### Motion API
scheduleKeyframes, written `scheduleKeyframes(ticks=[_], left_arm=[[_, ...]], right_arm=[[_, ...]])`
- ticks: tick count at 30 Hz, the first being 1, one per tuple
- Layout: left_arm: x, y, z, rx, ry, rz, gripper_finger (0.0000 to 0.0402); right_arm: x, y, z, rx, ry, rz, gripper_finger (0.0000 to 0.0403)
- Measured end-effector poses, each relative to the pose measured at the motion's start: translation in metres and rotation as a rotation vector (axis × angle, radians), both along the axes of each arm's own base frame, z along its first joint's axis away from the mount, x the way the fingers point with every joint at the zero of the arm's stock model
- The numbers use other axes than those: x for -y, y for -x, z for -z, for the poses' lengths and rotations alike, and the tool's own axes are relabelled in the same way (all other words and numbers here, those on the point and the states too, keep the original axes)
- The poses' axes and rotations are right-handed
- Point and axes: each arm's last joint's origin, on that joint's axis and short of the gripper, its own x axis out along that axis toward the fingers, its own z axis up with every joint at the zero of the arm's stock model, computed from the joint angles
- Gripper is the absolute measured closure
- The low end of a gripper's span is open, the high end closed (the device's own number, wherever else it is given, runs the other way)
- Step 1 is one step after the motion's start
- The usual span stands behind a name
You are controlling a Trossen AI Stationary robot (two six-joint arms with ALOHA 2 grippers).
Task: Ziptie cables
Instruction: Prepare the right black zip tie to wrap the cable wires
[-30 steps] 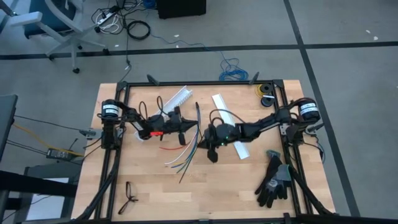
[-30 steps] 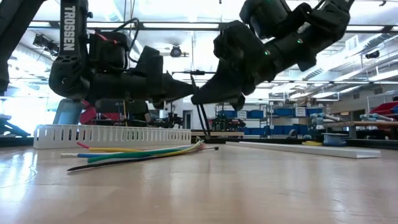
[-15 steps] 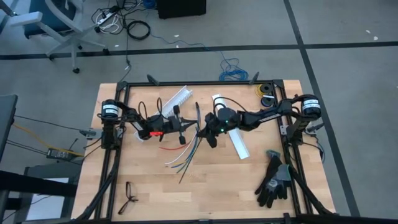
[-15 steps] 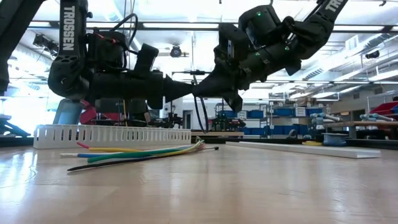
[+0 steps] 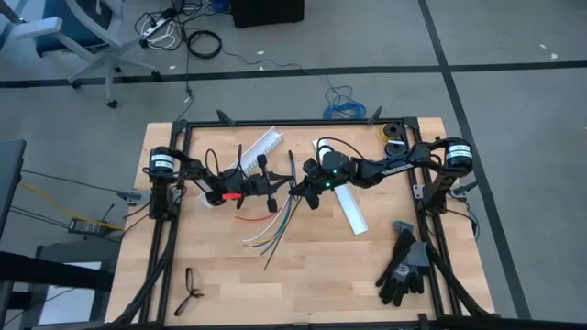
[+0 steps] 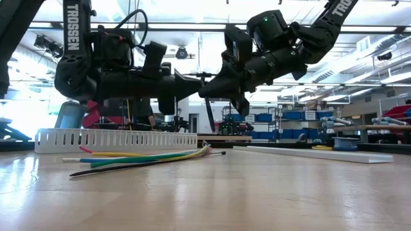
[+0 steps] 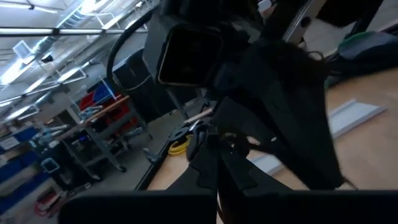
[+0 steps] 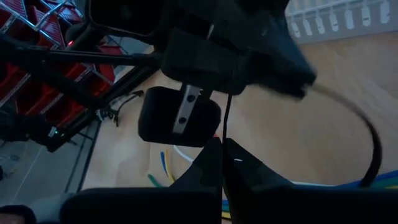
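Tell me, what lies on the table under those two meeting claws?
Coloured cables fan across the table below the left gripper and right gripper. Their joined end is hidden.

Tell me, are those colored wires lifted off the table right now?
No, in the low view the colored wires lie flat on the wooden table, below both claws.

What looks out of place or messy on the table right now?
The cables lie loose and fanned out on the wood. One white channel lies askew beside them. A pair of black gloves sits crumpled near the right edge. No damage is visible.
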Motion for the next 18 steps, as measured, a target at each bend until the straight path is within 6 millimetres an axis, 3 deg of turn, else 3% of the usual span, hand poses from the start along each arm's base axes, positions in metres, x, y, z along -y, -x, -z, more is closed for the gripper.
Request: scheduleKeyframes(ticks=[18], left_arm=[[0.0011, 0.0093, 0.0010, -0.016, -0.007, -0.020, 0.0401]], right_arm=[[0.0002, -0.0009, -0.0021, 0.022, 0.002, 0.018, 0.0403]])
